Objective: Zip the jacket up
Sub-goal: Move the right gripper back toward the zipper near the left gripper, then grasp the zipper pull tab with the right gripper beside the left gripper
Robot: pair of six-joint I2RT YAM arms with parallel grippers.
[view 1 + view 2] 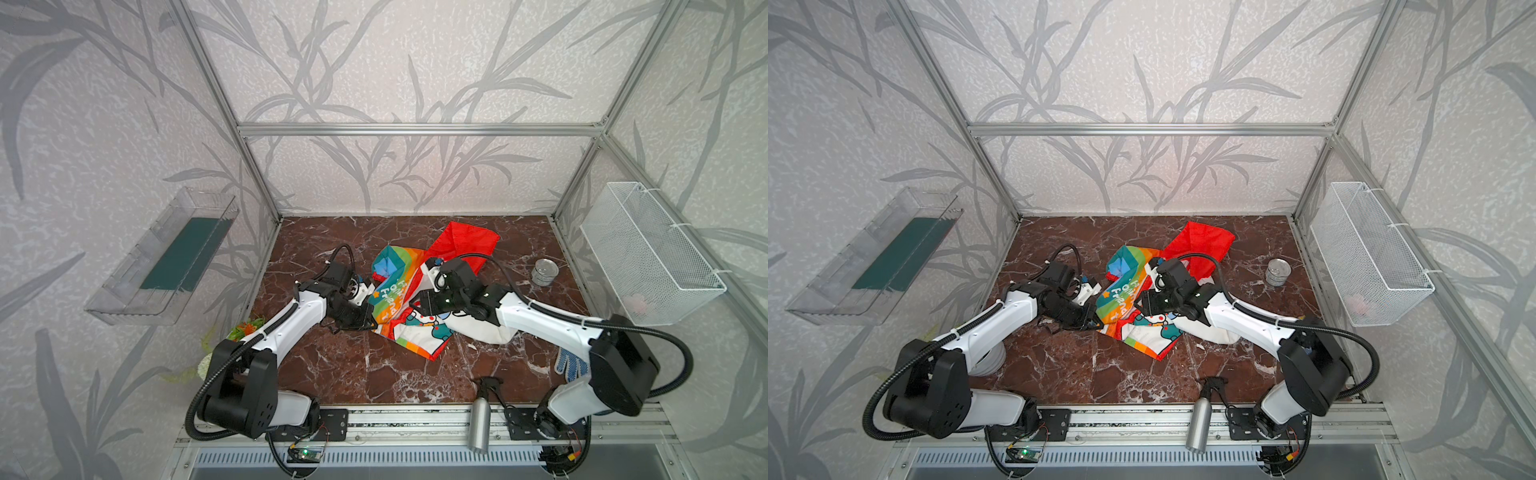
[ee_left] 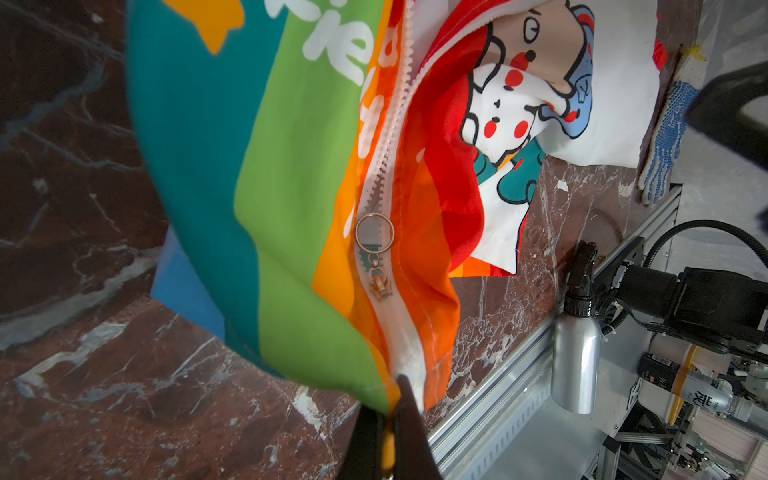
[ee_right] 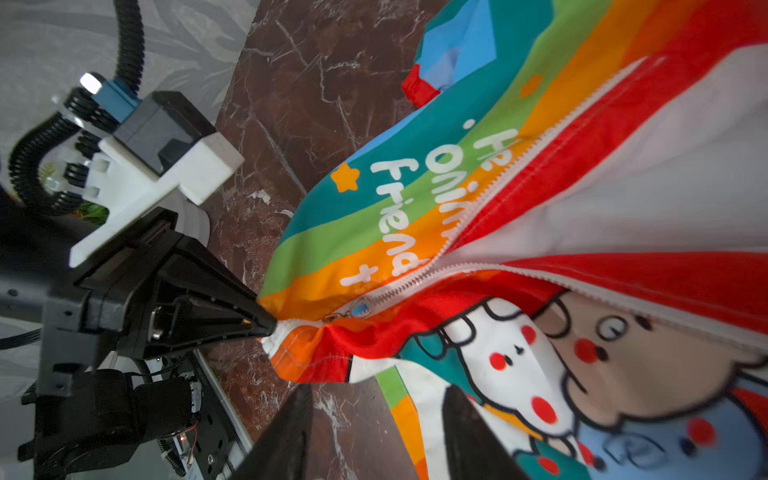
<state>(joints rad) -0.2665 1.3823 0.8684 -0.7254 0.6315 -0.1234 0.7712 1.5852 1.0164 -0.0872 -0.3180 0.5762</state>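
Red hood toward the back wall, cartoon panel toward the front: the jacket [image 1: 392,291] lies crumpled mid-bench [image 1: 353,374]. Left end effector [image 3: 266,326] is pressed together on the hem corner at the foot of the zipper. The zipper pull [image 2: 374,245] sits low, close to that pinch; beyond it the two rows of teeth run apart. Right end effector [image 3: 378,388] is spread, gripping nothing, and hangs just beside the hem at the cartoon panel's edge. Glove [image 1: 571,368] and spray bottle [image 1: 480,419] are front right and the tin can [image 1: 545,272] back right, all apart from the jacket.
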